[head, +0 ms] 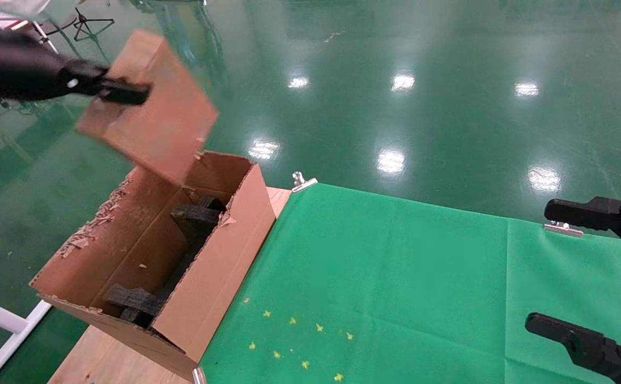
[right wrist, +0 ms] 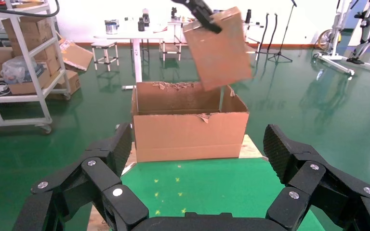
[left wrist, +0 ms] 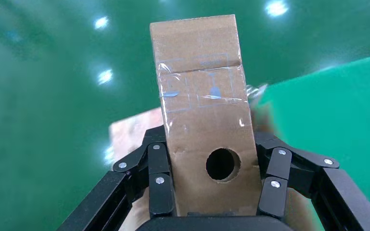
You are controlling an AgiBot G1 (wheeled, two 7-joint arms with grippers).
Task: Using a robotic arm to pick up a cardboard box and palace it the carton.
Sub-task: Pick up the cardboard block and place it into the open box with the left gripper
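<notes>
My left gripper (head: 123, 92) is shut on the cardboard box (head: 150, 112), a flat reddish-brown box held tilted in the air over the far end of the carton (head: 219, 266). In the left wrist view the fingers (left wrist: 160, 166) clamp both sides of the box (left wrist: 202, 106), whose narrow face has a round hole. The carton is large, open-topped, with ragged flaps and black foam blocks (head: 195, 216) inside. The right wrist view shows the box (right wrist: 221, 48) hanging above the carton (right wrist: 188, 132). My right gripper (head: 561, 269) is open and empty at the table's right side, also seen in its own view (right wrist: 197, 149).
A green cloth (head: 395, 277) covers the table, fixed by metal clips (head: 304, 181) at its far edge. Bare wood (head: 97, 357) shows under the carton at the table's left end. Shelves and stools (right wrist: 14, 72) stand far off on the green floor.
</notes>
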